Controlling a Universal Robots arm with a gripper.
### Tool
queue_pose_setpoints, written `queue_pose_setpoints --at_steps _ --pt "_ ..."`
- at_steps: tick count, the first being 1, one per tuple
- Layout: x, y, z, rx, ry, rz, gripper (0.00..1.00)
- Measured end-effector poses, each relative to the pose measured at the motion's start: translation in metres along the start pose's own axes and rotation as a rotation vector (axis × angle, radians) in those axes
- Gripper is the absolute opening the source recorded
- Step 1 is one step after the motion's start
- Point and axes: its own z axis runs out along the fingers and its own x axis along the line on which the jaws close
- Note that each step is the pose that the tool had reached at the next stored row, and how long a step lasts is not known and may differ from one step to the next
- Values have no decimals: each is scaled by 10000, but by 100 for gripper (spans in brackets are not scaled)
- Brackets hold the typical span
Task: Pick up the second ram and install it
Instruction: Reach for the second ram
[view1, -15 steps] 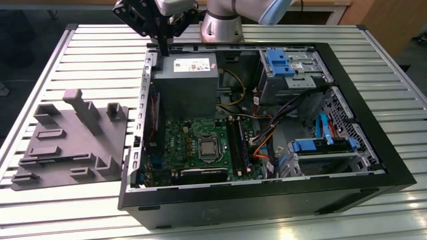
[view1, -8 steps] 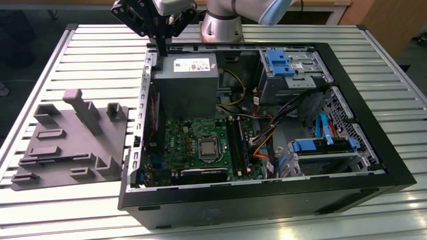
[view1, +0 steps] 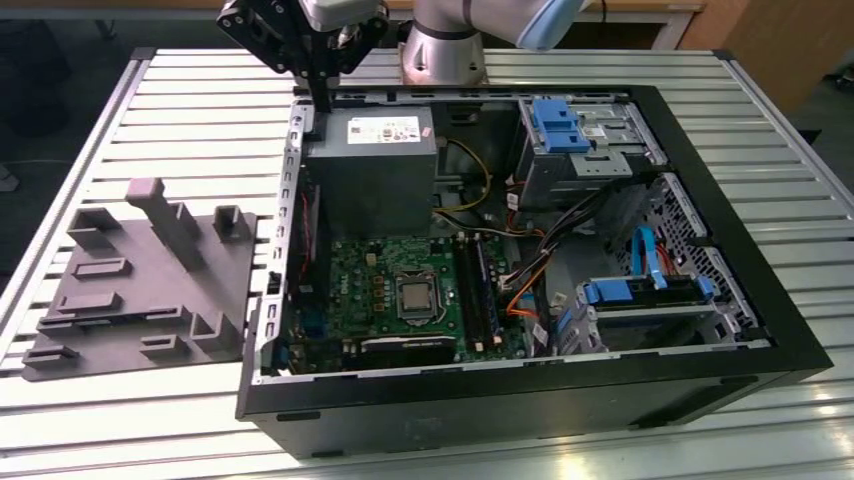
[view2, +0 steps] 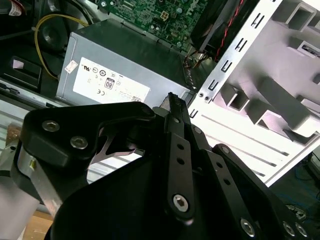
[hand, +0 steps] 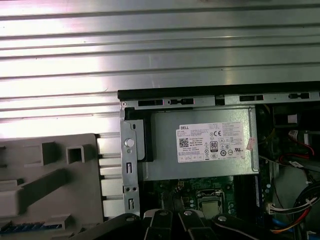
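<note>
Exterior view: computer case (view1: 534, 400) lies open on the slatted worktop (view1: 174, 120). Contents: power supply (view1: 374, 165) in the 11 o'clock corner, motherboard (view1: 380, 290) at 7 o'clock, blue-tabbed drive bays (view1: 561, 125) at 1 and 4 o'clock. Ram slots (view1: 477, 290) run at 3 o'clock of the processor socket (view1: 418, 297). Something long and dark sits in them; cannot tell whether it is a ram module. Grey holder (view1: 147, 280) sits just beside the case at its 9 o'clock. Claw (view1: 323, 105) hangs over the case's 11 o'clock corner, near the power supply's edge. In the second wrist view its fingers (view2: 175, 150) are clenched tip to tip.
</note>
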Motion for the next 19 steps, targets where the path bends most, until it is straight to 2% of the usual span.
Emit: queue_pose_setpoints --at_steps 19 --pt "132 -10 -4 0 -1 0 11"
